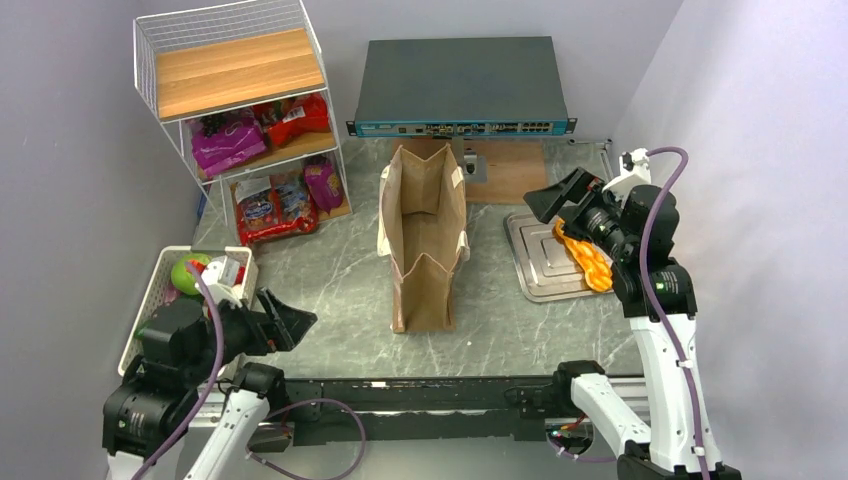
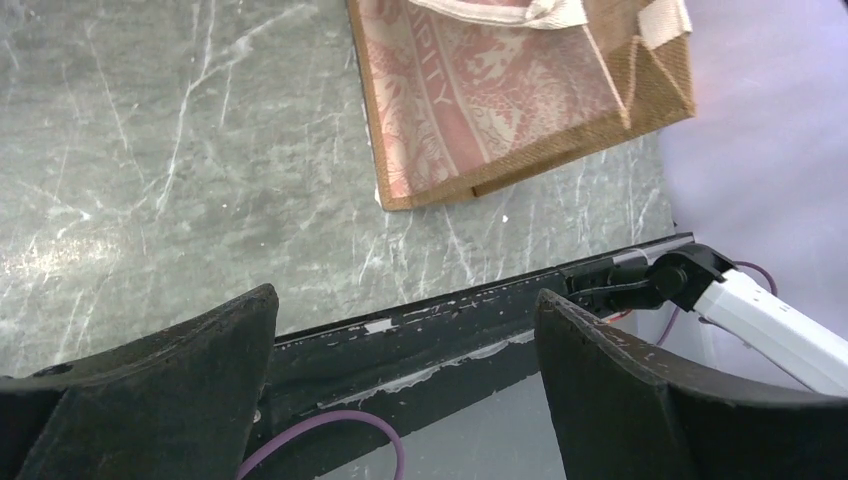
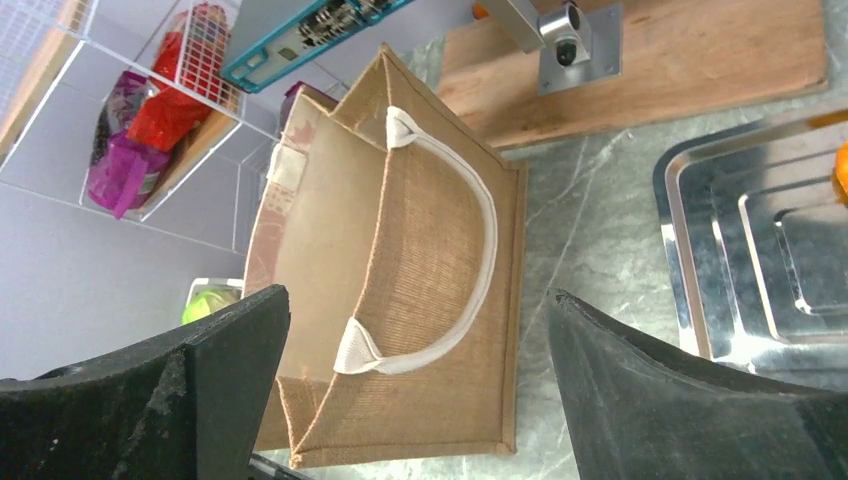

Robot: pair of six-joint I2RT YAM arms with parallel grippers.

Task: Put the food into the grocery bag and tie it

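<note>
1. At the near-left corner of the desk (image 1: 330, 260), the left gripper (image 1: 292, 322) hovers with its jaws spread wide and nothing between them. It points toward the middle of the desk. It sits just beside the white basket (image 1: 148, 300), which likely makes that basket's contents its natural first pick.
2. The basket lies along the left edge and holds the round pale-green cabbage (image 1: 185, 272) and a small red-and-white packet (image 1: 228, 270). Both are loose and uncovered from above, so an overhead grasp looks possible.
3. The grocery bag (image 1: 425, 240) stands upright in the middle of the desk. Its mouth is open to the top and its cream handles (image 3: 480, 230) are draped aside. Set there, it appears reachable by both arms, and food can be lowered straight in.
4. At the right edge, the right gripper (image 1: 545, 200) is raised over the metal tray (image 1: 535, 270), its jaws apart and empty. Its camera looks into the bag's open mouth. The orange braided item (image 1: 590, 262) rests on the tray, partly hidden by the arm.
5. In the far-left corner, a wire shelf (image 1: 240, 120) holds red snack packets (image 1: 270, 205) and a purple packet (image 1: 325, 182) on its lowest level, with more packets above. No food is in the bag yet, so the tying is judged far off.
6. Along the far edge sits a network switch (image 1: 460, 85), apparently unrelated to the task.
</note>
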